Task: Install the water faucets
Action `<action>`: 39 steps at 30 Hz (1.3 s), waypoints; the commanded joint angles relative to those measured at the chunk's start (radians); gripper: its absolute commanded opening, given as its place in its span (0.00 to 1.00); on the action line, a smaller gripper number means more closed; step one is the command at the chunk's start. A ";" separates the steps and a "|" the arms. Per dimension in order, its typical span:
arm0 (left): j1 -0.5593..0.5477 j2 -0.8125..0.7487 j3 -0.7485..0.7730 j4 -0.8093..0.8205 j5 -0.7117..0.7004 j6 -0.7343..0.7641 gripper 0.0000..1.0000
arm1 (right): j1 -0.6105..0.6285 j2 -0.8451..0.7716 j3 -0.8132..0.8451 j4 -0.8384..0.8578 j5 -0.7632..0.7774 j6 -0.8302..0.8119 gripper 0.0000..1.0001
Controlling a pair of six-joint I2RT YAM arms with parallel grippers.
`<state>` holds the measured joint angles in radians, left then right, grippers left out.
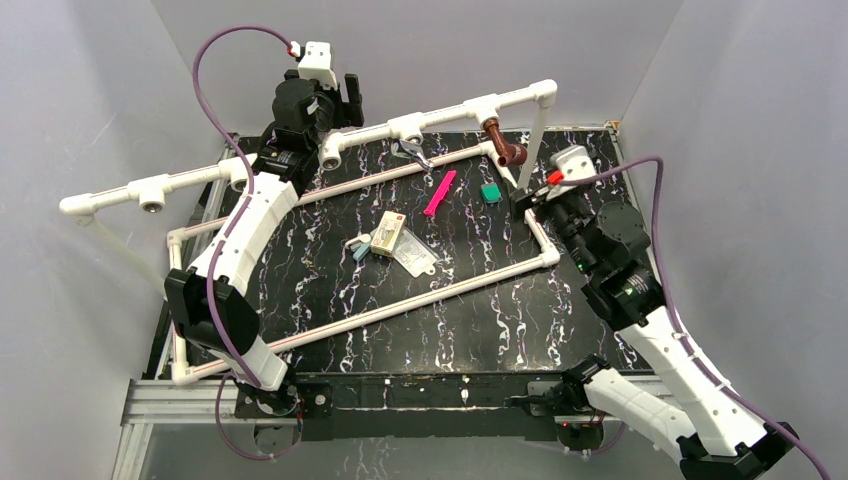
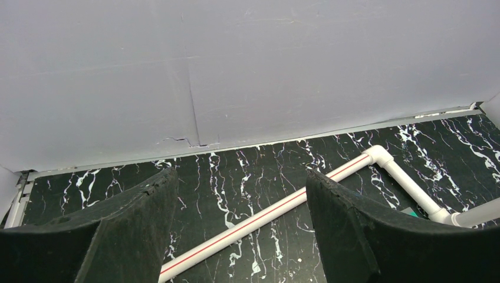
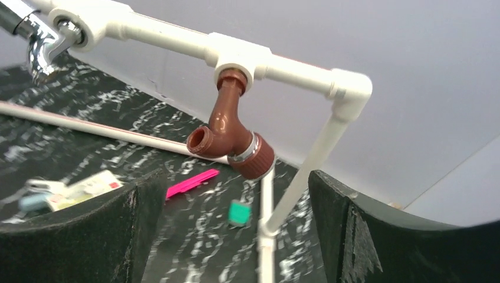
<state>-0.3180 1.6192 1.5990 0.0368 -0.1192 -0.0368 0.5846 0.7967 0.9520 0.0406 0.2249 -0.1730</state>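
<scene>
Showing the raised white pipe rail [image 1: 440, 112] and both arms from three views. The dark reddish-brown faucet [image 3: 233, 132] hangs from the downward socket of a white tee [image 3: 239, 56] near the rail's right-hand elbow. Its threaded end is in the socket, and its round spout mouth is turned toward the left of the right wrist view. The shiny silver faucet [image 3: 41, 47] sits at the next tee along and is cut off by the top-left corner of that view. From above it appears only as a small bright shape [image 1: 412, 153] under its tee.

The right gripper [image 3: 233, 194] is below and in front of the brown faucet, fingers spread wide and touching nothing. From above, the right gripper [image 1: 530, 195] is largely hidden by its own wrist. The left gripper [image 2: 242, 188] is also spread with nothing between its fingers. It faces the grey back wall, with a floor-level pipe [image 2: 265, 215] crossing the marbled black table [image 2: 224, 171] beyond.

A small printed carton [image 1: 388, 232] and a clear bag [image 1: 418, 255] lie mid-table, touching. What is inside them cannot be made out, and they blur at the left edge of the right wrist view. A pink strip [image 1: 440, 193] and a green piece [image 1: 490, 191] lie on the table near the brown faucet's tee.
</scene>
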 commanded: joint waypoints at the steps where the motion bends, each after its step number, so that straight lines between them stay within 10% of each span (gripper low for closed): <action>1: -0.012 0.070 -0.088 -0.249 0.010 0.006 0.77 | 0.000 -0.010 -0.009 0.119 -0.164 -0.449 0.96; 22: -0.012 0.071 -0.086 -0.250 0.009 0.012 0.77 | 0.000 0.266 0.007 0.395 -0.175 -0.907 0.83; 28: -0.013 0.071 -0.088 -0.250 0.008 0.014 0.77 | 0.000 0.310 0.022 0.426 -0.155 -0.897 0.59; 34: -0.012 0.079 -0.084 -0.251 0.010 0.016 0.77 | 0.000 0.328 0.034 0.450 -0.139 -0.804 0.03; 39: -0.012 0.082 -0.084 -0.252 0.009 0.020 0.77 | 0.000 0.332 0.035 0.462 -0.133 -0.577 0.01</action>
<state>-0.3176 1.6215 1.6020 0.0364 -0.1196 -0.0330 0.5846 1.1217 0.9401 0.4221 0.0731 -0.9474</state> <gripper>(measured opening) 0.764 0.326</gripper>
